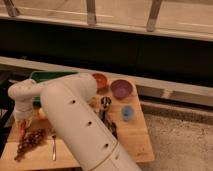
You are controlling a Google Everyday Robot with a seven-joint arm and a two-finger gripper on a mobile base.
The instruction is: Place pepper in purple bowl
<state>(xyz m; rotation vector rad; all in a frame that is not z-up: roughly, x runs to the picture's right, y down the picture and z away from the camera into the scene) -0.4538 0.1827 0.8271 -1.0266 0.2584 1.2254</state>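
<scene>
My claw (23, 124) is down at the pepper (22, 133) by the counter's (136, 142) left edge, its opening I cannot tell, and a loose hold may drop it short of the far-off purple bowl (121, 88).

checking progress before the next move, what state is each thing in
pepper, under gripper, not in bowl
purple bowl, upright, empty
orange bowl, upright
blue cup, upright
grapes, lying on table
fork, flat on table
gripper, down at pepper, left side
</scene>
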